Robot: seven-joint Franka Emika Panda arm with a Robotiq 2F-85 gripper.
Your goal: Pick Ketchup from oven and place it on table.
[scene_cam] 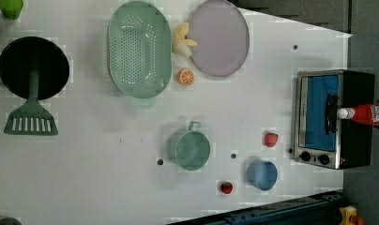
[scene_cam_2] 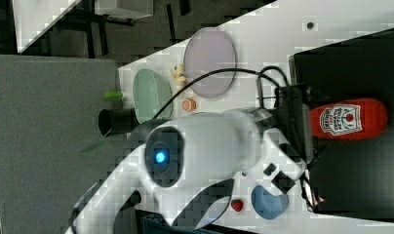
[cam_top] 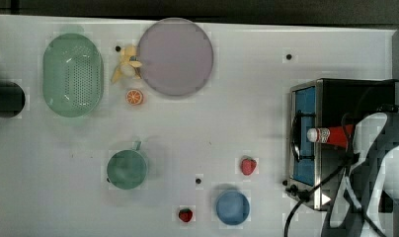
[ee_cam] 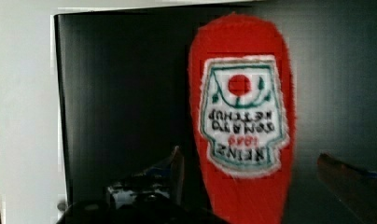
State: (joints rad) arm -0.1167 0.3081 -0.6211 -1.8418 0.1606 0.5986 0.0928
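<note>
The Ketchup [cam_top: 328, 135] is a red bottle with a white cap and label. It lies on its side on the black top of the oven [cam_top: 336, 94], its cap reaching out over the blue glass door. The right view shows my gripper [scene_cam_2: 302, 127] low over the Ketchup [scene_cam_2: 348, 119]. In the wrist view the gripper [ee_cam: 261, 172] is open, one finger on each side of the Ketchup [ee_cam: 240, 116] and neither touching it. The oven [scene_cam: 356, 84] stands at the white table's [cam_top: 187, 138] edge, at the top view's right.
On the table are a green colander [cam_top: 72, 74], a purple plate [cam_top: 175, 56], a banana [cam_top: 126, 66], an orange half [cam_top: 134, 97], a green cup [cam_top: 127, 169], a blue bowl [cam_top: 232, 207] and two strawberries [cam_top: 248, 166] [cam_top: 185, 215]. A black pot with a green spatula [scene_cam: 30, 123] in it stands at the left view's left.
</note>
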